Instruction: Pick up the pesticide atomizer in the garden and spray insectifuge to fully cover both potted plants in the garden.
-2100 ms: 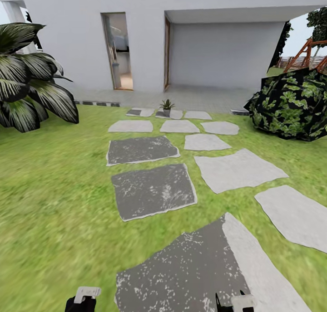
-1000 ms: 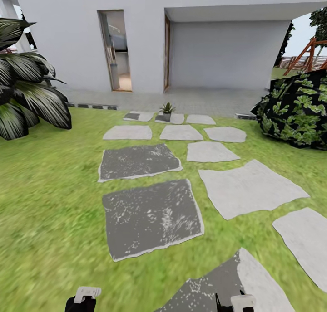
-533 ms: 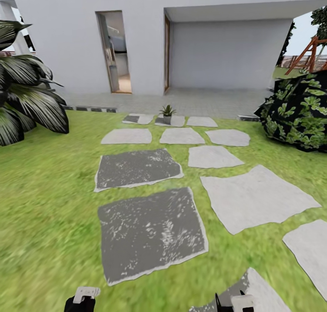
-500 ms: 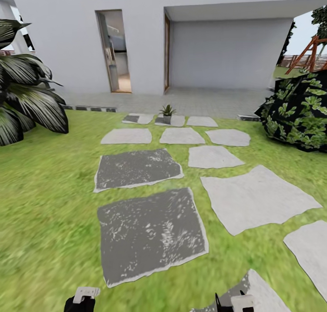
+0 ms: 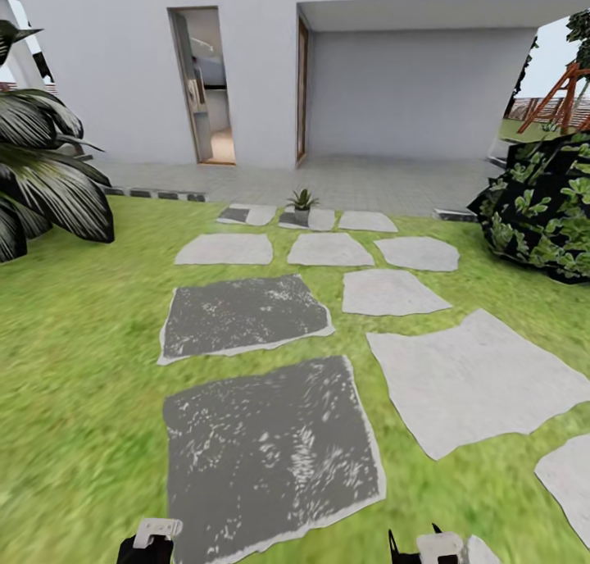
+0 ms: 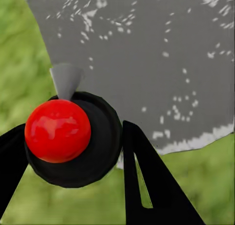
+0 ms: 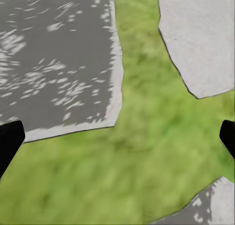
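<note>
One potted plant (image 5: 302, 204), a small green rosette in a grey pot, stands far ahead on a stepping stone near the house. In the left wrist view the pesticide atomizer (image 6: 95, 159) appears as a round black body with a red knob and a grey cone nozzle. My left gripper (image 6: 73, 129) is shut on it, with black fingers (image 6: 147, 186) on either side. My left gripper (image 5: 150, 541) also peeks in at the head view's lower edge. My right gripper (image 7: 118, 137) hangs open over grass with nothing between its fingers, and its tip (image 5: 428, 546) is low in the head view.
Grey stepping stones (image 5: 270, 449) lead across the lawn (image 5: 74, 367) to a paved patio and a white house with an open doorway (image 5: 205, 88). A striped-leaf palm (image 5: 41, 179) stands at the left, a dark bush (image 5: 549, 211) at the right.
The whole head view has shifted: the camera has rolled forward, so stones, palm and bush sit nearer and lower. Both grippers keep their places in the picture.
</note>
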